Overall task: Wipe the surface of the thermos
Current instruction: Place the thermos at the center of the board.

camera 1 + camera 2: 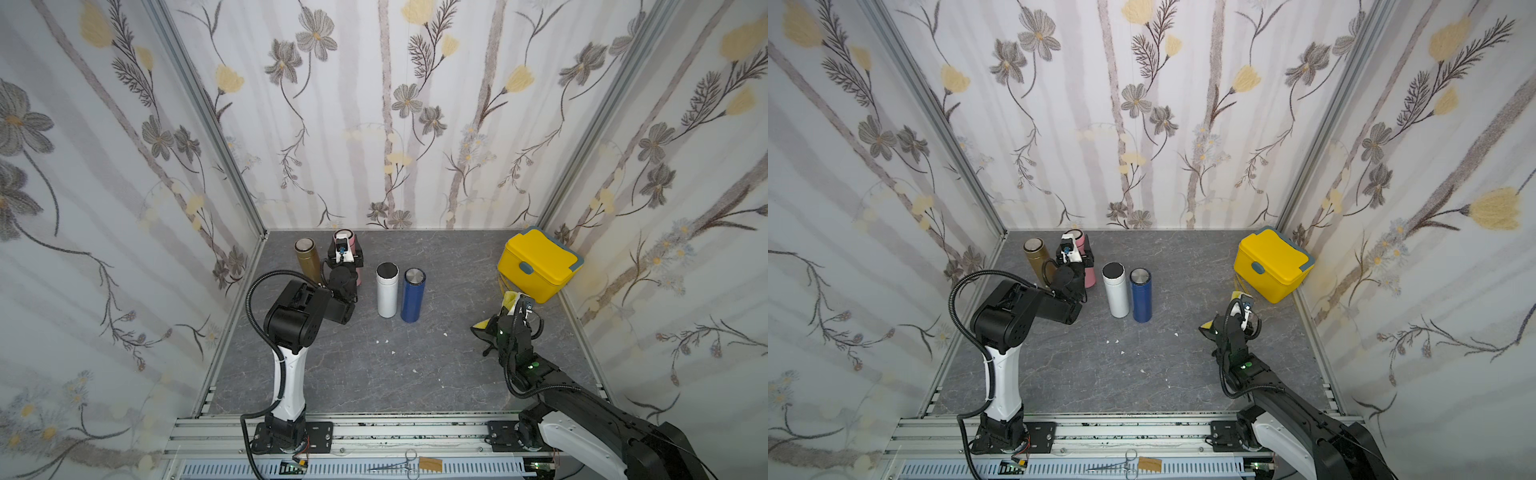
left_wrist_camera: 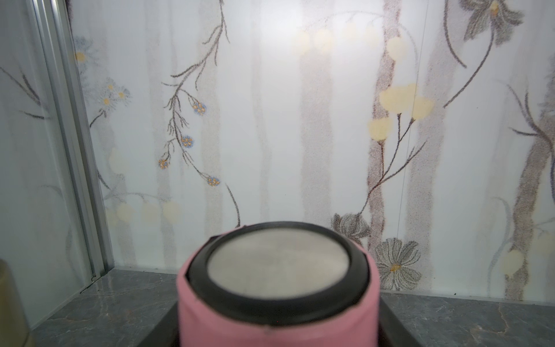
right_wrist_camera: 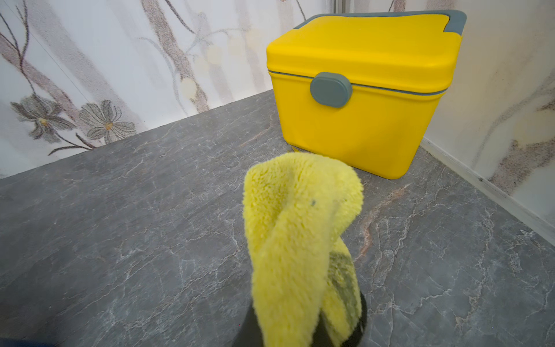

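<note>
Yellow cloth (image 3: 297,240) pinched in right jaws, pink thermos (image 2: 276,312) clamped in left jaws; wiping finished.

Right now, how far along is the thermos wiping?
Done: the left tool is shut on the pink thermos, and the right tool is shut on the yellow cloth. In hand: both simply held. Left: cloth and thermos are far apart in both top views, and wiping is finished.
</note>
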